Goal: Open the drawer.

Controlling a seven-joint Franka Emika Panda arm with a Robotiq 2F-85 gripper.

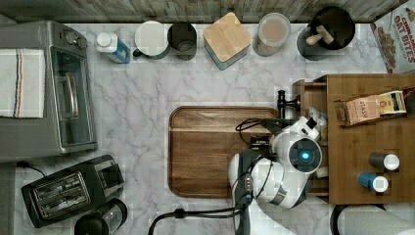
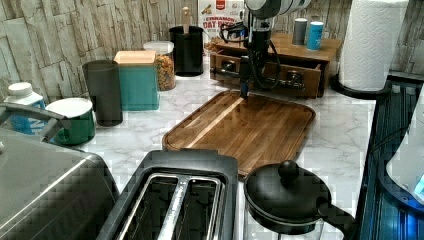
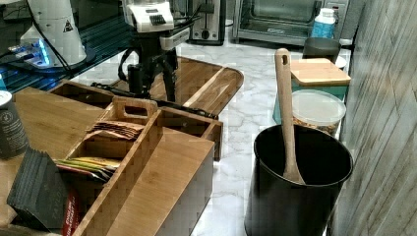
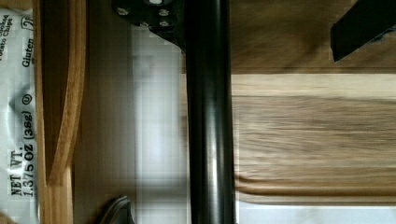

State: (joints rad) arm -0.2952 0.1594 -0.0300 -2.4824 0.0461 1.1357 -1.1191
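The marble counter (image 1: pixel 137 107) carries a cutting board (image 1: pixel 215 152). At the top view's right, the drawer (image 2: pixel 265 75) stands partly pulled out of its wooden box. The gripper (image 3: pixel 153 83) hangs at the bar handle (image 4: pixel 208 121); its fingers are spread, one on each side (not clamping). A pull may slip off.

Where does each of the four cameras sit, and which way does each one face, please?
Top view: overhead, looking straight down on the counter; arm over the cutting board beside the drawer.
Left view: low by the toaster, facing the drawer; arm hangs before it.
Right view: behind the drawer's cabinet, facing the toaster oven; wrist above the handle.
Wrist view: looks down on the handle.
Shared: left and right views both show the cutting board.
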